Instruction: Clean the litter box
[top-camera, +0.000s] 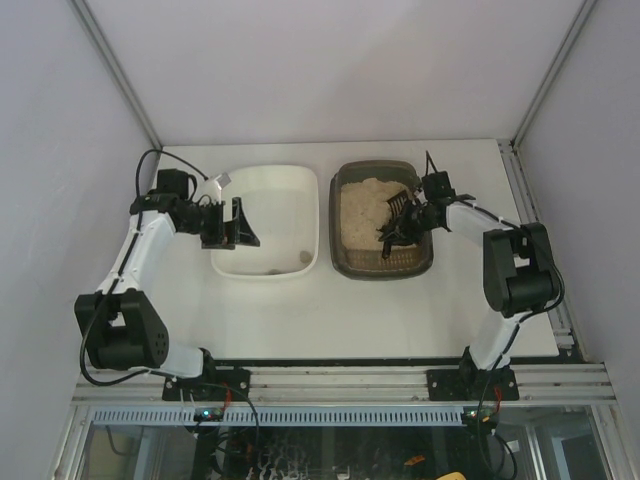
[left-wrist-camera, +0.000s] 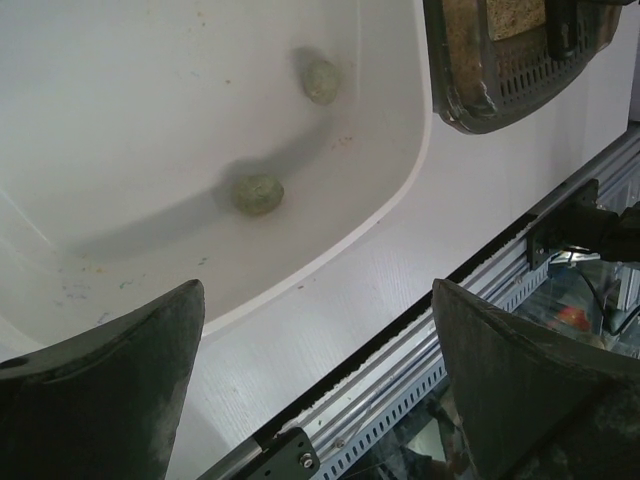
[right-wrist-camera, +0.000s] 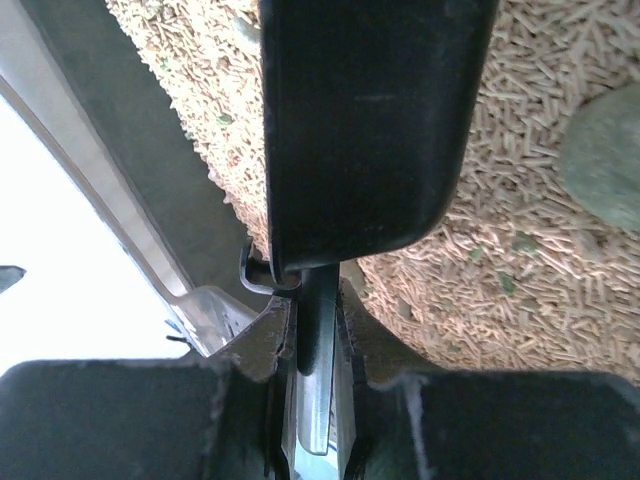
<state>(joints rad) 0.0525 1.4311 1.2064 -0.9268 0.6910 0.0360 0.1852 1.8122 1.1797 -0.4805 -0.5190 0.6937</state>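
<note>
While left tool (top-camera: 244, 224) gapes by tray (top-camera: 268, 273) | right tool (top-camera: 412, 216) pinches scoop (top-camera: 393, 222) in litter box (top-camera: 385, 272)

A white tray (top-camera: 272, 205) sat on the left half of a white table (top-camera: 330, 320). Two greenish-grey lumps lay apart on its floor near the front right corner, one (left-wrist-camera: 258, 194) closer to me than the other (left-wrist-camera: 321, 81). A metal rail (top-camera: 340, 383) ran along the table's near edge, and pale walls (top-camera: 330, 70) closed it in.
</note>
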